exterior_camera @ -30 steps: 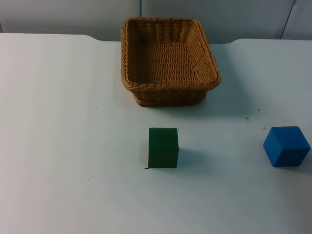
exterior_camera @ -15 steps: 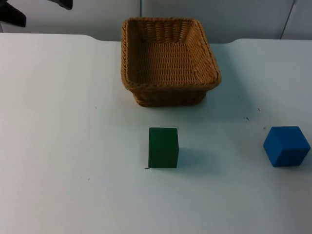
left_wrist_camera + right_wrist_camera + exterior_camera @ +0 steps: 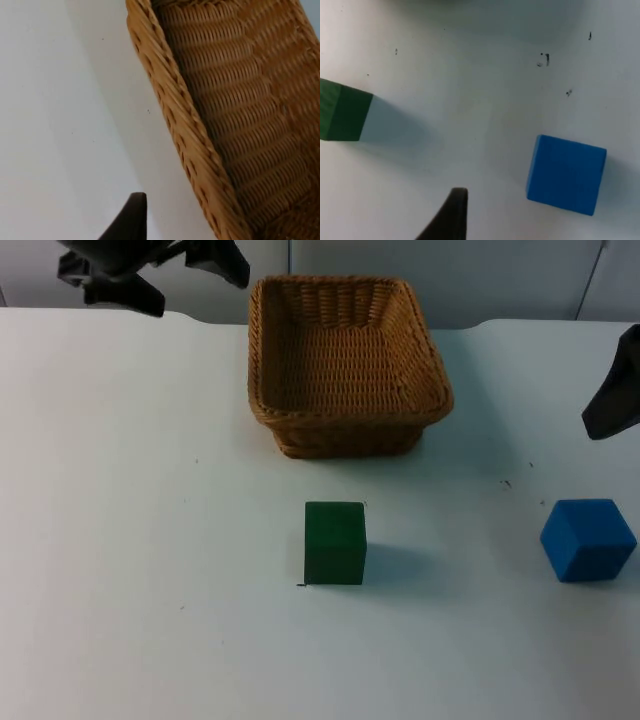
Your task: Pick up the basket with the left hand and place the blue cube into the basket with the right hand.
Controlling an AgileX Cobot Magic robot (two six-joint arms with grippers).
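Sitting just off the basket point(image 3: 345, 365) by its far-left corner, the left gripper point(image 3: 155, 270) looks spread open, holding nothing. The blue cube point(image 3: 588, 539) lies right below the right gripper point(image 3: 612, 400) (fingers: can't tell), so that arm's nearer.

Upright wicker basket point(image 3: 345, 365); blue cube point(image 3: 587, 539) apart.

Blue cube point(image 3: 566, 174) and green cube point(image 3: 342, 114) well apart on the white table point(image 3: 470, 100)
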